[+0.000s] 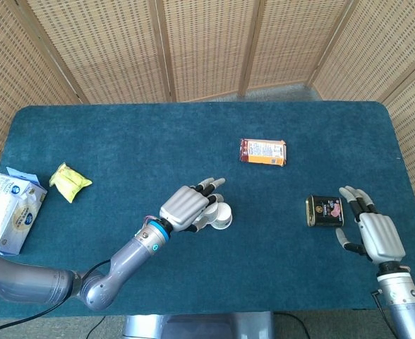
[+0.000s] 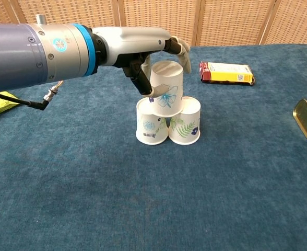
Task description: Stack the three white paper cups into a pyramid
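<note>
Two white paper cups stand upside down side by side, the left cup (image 2: 151, 123) and the right cup (image 2: 186, 121). A third cup (image 2: 167, 89) sits upright-inverted on top of them, across the seam. My left hand (image 2: 143, 49) hovers over and behind the top cup with its fingers (image 2: 178, 46) lifted off it; the thumb lies close to the cup's left side. In the head view the left hand (image 1: 186, 208) partly hides the cups (image 1: 221, 216). My right hand (image 1: 373, 233) hovers open above the table at the right, holding nothing.
A dark tin (image 1: 325, 210) lies just left of the right hand. An orange snack box (image 1: 263, 152) sits behind the cups. A yellow packet (image 1: 69, 181) and a white carton (image 1: 10, 210) lie at the far left. The table is covered in blue cloth (image 2: 143, 198).
</note>
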You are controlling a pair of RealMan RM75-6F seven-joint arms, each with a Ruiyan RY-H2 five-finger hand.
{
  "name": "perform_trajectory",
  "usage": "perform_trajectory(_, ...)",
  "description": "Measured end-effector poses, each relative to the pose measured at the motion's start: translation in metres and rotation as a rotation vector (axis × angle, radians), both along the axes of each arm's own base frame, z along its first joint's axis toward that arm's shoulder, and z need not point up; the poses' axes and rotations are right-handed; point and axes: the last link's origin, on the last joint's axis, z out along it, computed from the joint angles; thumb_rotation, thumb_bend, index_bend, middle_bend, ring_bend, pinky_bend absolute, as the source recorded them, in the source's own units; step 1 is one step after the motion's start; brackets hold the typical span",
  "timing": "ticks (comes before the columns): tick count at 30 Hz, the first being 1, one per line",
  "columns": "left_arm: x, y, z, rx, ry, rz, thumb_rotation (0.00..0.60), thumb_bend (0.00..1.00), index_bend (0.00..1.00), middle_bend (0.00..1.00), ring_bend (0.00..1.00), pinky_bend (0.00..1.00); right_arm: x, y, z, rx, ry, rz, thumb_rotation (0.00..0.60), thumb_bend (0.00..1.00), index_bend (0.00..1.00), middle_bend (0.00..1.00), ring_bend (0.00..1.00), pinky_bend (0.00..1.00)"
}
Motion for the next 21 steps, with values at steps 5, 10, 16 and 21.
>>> perform_trajectory(5, 0.001, 0.000, 0.001, -0.004, -0.012, -0.002, 0.600, 0.50, 0.10, 0.00, 0.00, 0.21, 0.000, -0.001, 0.000, -0.001, 0.000, 0.000, 0.600, 0.45, 0.01, 0.03, 0.00, 0.41)
perform_trajectory(10, 0.002, 0.001, 0.003, -0.003, -0.030, -0.009, 0.600, 0.48, 0.00, 0.00, 0.00, 0.02, 0.000, -0.002, 0.001, -0.003, 0.001, 0.000, 0.600, 0.45, 0.01, 0.03, 0.00, 0.41)
perform_trajectory(16, 0.002, 0.002, 0.013, 0.011, -0.068, -0.015, 0.600, 0.47, 0.00, 0.00, 0.00, 0.00, 0.000, -0.003, 0.002, -0.013, 0.009, 0.001, 0.600, 0.45, 0.01, 0.03, 0.00, 0.37)
perform_trajectory(21, -0.002, 0.002, 0.032, 0.045, -0.095, -0.019, 0.600, 0.48, 0.00, 0.00, 0.00, 0.00, 0.000, -0.005, 0.004, -0.026, 0.017, 0.007, 0.600, 0.45, 0.01, 0.03, 0.00, 0.32)
